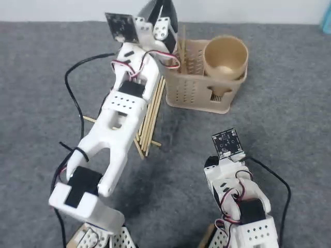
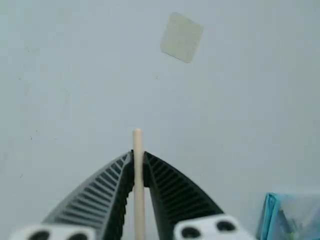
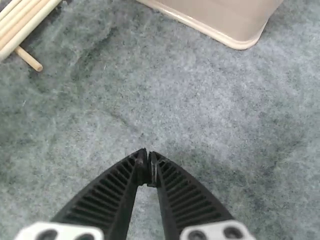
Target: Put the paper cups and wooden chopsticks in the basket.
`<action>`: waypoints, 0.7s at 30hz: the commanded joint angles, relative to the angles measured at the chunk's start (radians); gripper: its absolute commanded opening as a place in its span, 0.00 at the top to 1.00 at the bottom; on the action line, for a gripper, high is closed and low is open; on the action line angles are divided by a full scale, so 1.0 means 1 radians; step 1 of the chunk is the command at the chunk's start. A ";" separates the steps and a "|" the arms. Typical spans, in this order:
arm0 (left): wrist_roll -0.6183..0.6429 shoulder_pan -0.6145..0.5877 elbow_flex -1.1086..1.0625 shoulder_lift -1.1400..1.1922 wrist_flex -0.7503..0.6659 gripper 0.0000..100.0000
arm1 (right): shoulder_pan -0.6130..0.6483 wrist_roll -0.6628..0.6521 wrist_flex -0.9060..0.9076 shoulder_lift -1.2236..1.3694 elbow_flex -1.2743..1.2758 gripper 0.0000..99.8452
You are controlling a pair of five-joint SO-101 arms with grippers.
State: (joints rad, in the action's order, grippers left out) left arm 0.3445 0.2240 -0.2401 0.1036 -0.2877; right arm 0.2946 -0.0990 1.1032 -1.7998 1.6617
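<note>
Just beside the basket (image 1: 192, 98), the extended left gripper (image 2: 138, 156) pinches one wooden chopstick (image 2: 138, 200); right gripper (image 3: 148, 165) points down at the carpet, tips pressed together.

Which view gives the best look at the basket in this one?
The high view: it shows the whole basket from above, with its slotted walls and the paper cup standing inside. The right wrist view shows a bottom corner of it, beyond the shut right pincer.

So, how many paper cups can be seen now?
1. The paper cup stands upright inside the basket. Others may be nested in it or hidden under the left arm.
</note>
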 commanded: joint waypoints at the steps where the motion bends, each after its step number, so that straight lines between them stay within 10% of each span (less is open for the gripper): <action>1: -0.011 0.006 -0.073 -0.064 -0.011 0.94 | -0.010 -0.015 -0.016 -0.015 0.021 0.99; 6: -0.006 0.003 -0.104 -0.130 0.087 0.75 | -0.010 -0.015 -0.016 -0.015 0.021 0.99; 21: -0.006 0.006 0.013 -0.292 0.308 0.77 | -0.010 -0.015 -0.016 -0.015 0.021 0.99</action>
State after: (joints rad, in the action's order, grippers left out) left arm 0.3399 0.2286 -0.2739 -0.1036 0.0130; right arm 0.2946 -0.0990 1.1032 -1.7998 1.6617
